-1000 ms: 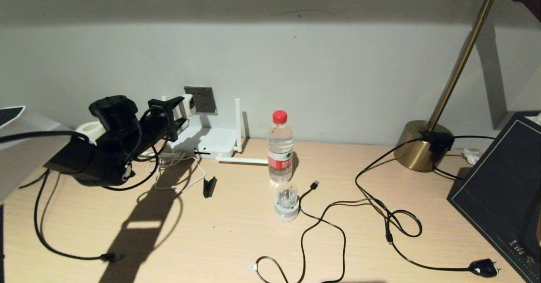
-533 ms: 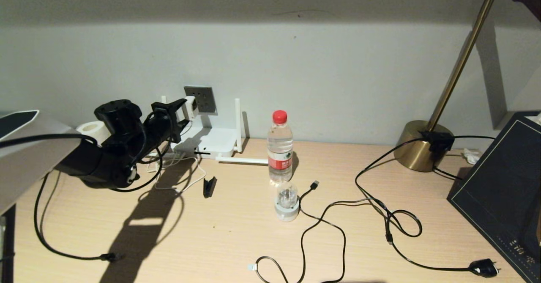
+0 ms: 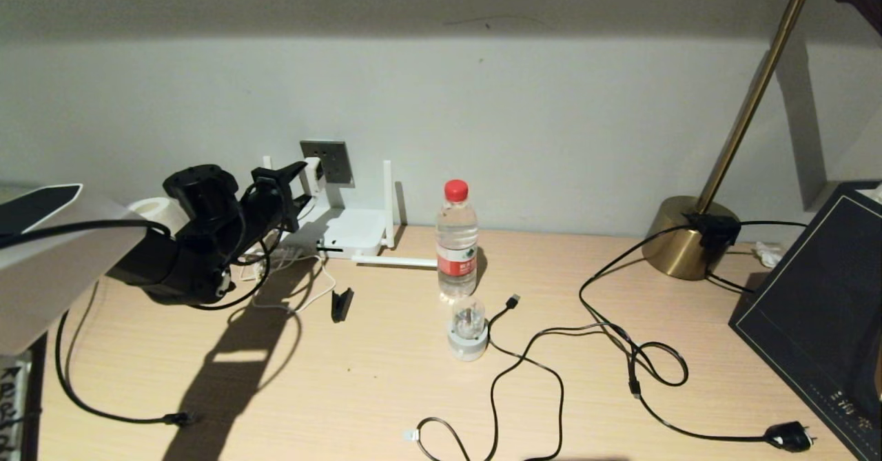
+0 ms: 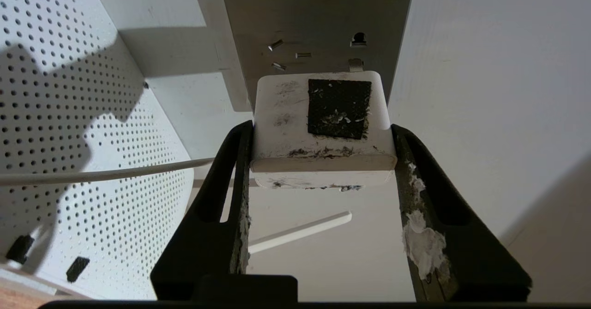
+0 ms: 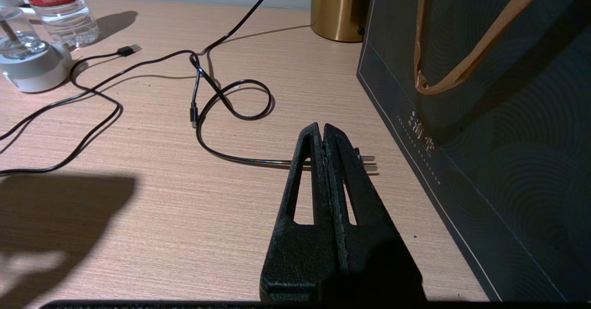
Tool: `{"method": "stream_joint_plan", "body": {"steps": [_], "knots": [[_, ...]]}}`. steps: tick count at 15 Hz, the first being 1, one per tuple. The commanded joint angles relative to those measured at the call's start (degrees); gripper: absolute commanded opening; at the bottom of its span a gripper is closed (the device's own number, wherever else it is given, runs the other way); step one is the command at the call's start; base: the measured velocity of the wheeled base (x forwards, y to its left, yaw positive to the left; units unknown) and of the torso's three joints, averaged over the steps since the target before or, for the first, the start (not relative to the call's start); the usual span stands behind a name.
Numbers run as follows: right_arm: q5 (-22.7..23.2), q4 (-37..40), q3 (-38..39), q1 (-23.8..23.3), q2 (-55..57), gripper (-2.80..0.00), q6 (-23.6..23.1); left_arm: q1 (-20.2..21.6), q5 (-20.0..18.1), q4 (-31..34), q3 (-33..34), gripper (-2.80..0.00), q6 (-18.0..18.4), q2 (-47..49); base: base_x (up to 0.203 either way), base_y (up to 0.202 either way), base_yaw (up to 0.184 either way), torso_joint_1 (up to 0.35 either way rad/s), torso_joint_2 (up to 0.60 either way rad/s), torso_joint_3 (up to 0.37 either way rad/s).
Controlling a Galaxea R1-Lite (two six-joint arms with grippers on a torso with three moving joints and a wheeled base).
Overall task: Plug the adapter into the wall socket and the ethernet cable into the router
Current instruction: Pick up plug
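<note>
While the left gripper (image 4: pixel 323 161) reaches toward the wall, its two black fingers (image 4: pixel 228 184) are clamped on the sides of the adapter (image 4: pixel 323 129), a scuffed white block with a dark square patch on the face toward the camera. The adapter's far end is right at the wall socket (image 4: pixel 318 27), a grey metallic plate; a metal prong shows at the plate's lower holes (whether it is fully seated, I cannot tell). From the head view the adapter (image 3: pixel 313 173) sits at the socket's left edge, just above the router (image 3: pixel 351 237), which lies flat against the wall with one white antenna upright and another lying on the desk (image 3: pixel 358 378).

The ethernet cable (image 3: pixel 530 371) lies loose on the desk, its clear-tipped plug near the front edge, well apart from the router.

Containers: a red-capped water bottle (image 3: pixel 457 240), upright and holding clear water; just in front of it a small clear cup on a round white base. A dark paper bag (image 5: pixel 485 138) stands at the right.

The right gripper (image 5: pixel 324 131) hangs above the desk beside the bag, fingers pressed together, empty.
</note>
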Motion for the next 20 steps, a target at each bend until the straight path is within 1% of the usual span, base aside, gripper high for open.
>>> {"method": "stream_joint_plan", "body": {"steps": [1, 3, 6, 20], "knots": [[0.02, -0.05, 0.62, 0.02, 0.0, -2.8, -0.02, 0.0, -0.14, -1.03, -0.24, -2.8, -0.39, 0.66, 0.0, 0.0, 0.0, 0.0, 0.0, 0.0], [0.02, -0.05, 0.62, 0.02, 0.0, -2.8, -0.02, -0.03, -0.17, -2.53, -0.33, -2.8, -0.39, 1.19, 0.0, 0.0, 0.0, 0.0, 0.0, 0.0], [0.02, -0.05, 0.62, 0.02, 0.0, -2.8, -0.02, -0.09, -0.84, -2.61, -0.33, -2.8, -0.39, 1.28, 0.0, 0.0, 0.0, 0.0, 0.0, 0.0], [0.02, -0.05, 0.62, 0.02, 0.0, -2.8, -0.02, -0.09, -0.93, -3.05, -0.52, -2.8, -0.39, 1.89, 0.0, 0.0, 0.0, 0.0, 0.0, 0.0]]}}
